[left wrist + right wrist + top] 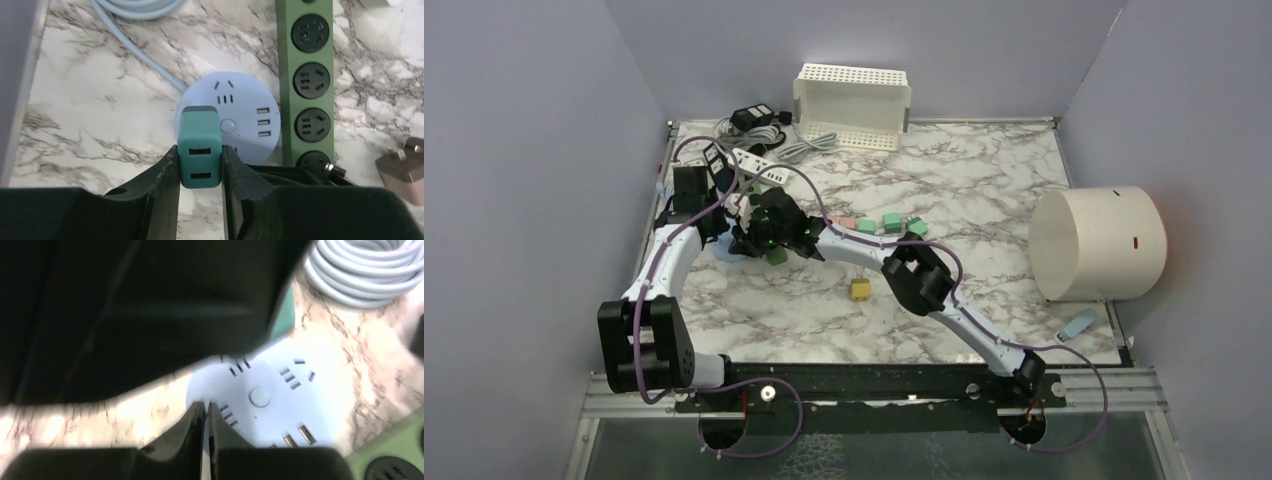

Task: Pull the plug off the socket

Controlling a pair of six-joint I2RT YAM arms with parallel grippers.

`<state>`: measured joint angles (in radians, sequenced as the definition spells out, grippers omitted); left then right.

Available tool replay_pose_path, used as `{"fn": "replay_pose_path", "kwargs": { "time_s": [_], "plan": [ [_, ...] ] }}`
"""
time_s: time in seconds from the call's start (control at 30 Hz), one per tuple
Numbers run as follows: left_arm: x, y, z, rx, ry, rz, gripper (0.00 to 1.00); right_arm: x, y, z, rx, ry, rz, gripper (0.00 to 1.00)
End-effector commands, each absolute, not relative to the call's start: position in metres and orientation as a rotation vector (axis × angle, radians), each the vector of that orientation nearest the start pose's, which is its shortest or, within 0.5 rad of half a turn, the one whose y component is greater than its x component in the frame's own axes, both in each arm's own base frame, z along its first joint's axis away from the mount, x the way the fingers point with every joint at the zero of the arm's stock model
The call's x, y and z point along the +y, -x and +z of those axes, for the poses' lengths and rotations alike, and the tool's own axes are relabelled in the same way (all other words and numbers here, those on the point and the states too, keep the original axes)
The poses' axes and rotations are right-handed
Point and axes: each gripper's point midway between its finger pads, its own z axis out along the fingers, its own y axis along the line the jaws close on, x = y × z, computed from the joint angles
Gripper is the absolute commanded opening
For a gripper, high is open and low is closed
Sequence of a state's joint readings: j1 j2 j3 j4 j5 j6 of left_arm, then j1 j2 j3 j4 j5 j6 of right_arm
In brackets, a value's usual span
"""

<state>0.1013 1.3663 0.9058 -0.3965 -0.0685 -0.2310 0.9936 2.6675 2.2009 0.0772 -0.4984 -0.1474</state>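
Observation:
The plug (200, 150) is a teal block with two USB slots facing the left wrist camera. My left gripper (200, 151) is shut on it, one finger flat against each side. Right behind it lies the socket (240, 117), a round pale-blue puck with a centre button. The plug's pins are out of the socket. In the right wrist view, my right gripper (205, 405) is shut with nothing between its fingers, its tips resting at the rim of the socket (270, 400). The dark left gripper fills the upper left of that view.
A green power strip (310, 80) runs beside the socket, with a pink adapter (406, 170) to its right. A coiled grey cable (360, 270) lies behind. On the table are a white basket (852, 105), a white cylinder (1096, 243), small coloured blocks (890, 222) and a blue stick (1079, 324).

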Motion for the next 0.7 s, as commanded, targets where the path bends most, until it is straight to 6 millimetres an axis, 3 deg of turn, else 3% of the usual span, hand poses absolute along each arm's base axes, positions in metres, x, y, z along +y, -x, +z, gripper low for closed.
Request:
{"fn": "replay_pose_path", "kwargs": {
  "time_s": [0.0, 0.1, 0.17, 0.3, 0.47, 0.53, 0.6, 0.63, 0.67],
  "plan": [
    [0.039, -0.383, 0.177, 2.158, 0.361, 0.074, 0.0, 0.573, -0.27, -0.096, 1.947, 1.563, 0.942, 0.12],
    [0.005, -0.391, 0.189, 2.087, 0.277, -0.206, 0.0, 0.573, -0.269, -0.096, 1.95, 1.56, 0.943, 0.12],
    [-0.003, -0.394, 0.19, 2.075, 0.301, -0.28, 0.0, 0.573, -0.269, -0.096, 1.949, 1.56, 0.944, 0.12],
    [0.008, -0.395, 0.195, 2.092, 0.351, -0.212, 0.0, 0.573, -0.269, -0.096, 1.947, 1.562, 0.944, 0.11],
    [0.036, -0.392, 0.232, 2.041, 0.387, -0.105, 0.0, 0.573, -0.271, -0.091, 1.941, 1.555, 0.939, 0.14],
    [0.051, -0.389, 0.242, 2.024, 0.43, -0.118, 0.0, 0.576, -0.276, -0.067, 1.903, 1.519, 0.947, 0.25],
    [0.06, -0.387, 0.251, 2.006, 0.463, -0.118, 0.0, 0.581, -0.283, -0.023, 1.818, 1.451, 0.965, 0.29],
    [0.061, -0.386, 0.255, 1.994, 0.468, -0.124, 0.0, 0.585, -0.284, 0.015, 1.751, 1.414, 0.994, 0.3],
    [0.06, -0.386, 0.257, 1.983, 0.474, -0.135, 0.0, 0.586, -0.284, 0.04, 1.711, 1.382, 1.016, 0.3]
  ]
}}
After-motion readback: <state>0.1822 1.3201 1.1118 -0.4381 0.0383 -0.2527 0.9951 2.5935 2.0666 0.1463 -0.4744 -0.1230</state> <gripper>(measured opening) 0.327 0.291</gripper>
